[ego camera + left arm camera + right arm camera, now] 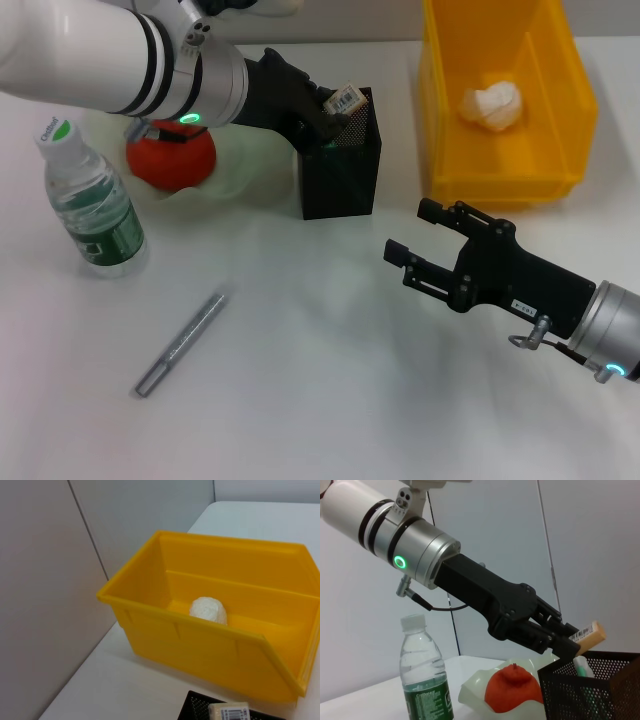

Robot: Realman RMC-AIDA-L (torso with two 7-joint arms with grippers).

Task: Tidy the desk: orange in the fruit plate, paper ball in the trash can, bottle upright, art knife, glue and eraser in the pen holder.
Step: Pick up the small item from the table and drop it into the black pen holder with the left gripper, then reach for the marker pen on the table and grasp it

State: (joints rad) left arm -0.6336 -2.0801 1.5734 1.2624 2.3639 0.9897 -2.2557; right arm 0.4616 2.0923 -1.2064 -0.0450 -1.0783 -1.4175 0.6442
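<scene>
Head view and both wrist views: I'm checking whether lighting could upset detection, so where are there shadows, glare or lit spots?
Head view: soft, even light, with soft shadows beside the art knife and the trash can and below the right gripper; green status lights glow on both wrists. Left wrist view: no glare on the yellow trash can. Right wrist view: the left hand, holding the eraser, reads dark against a pale wall.

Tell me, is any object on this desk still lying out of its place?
Yes: the art knife lies flat on the table, far from the pen holder. The left gripper holds the eraser above the holder.
</scene>
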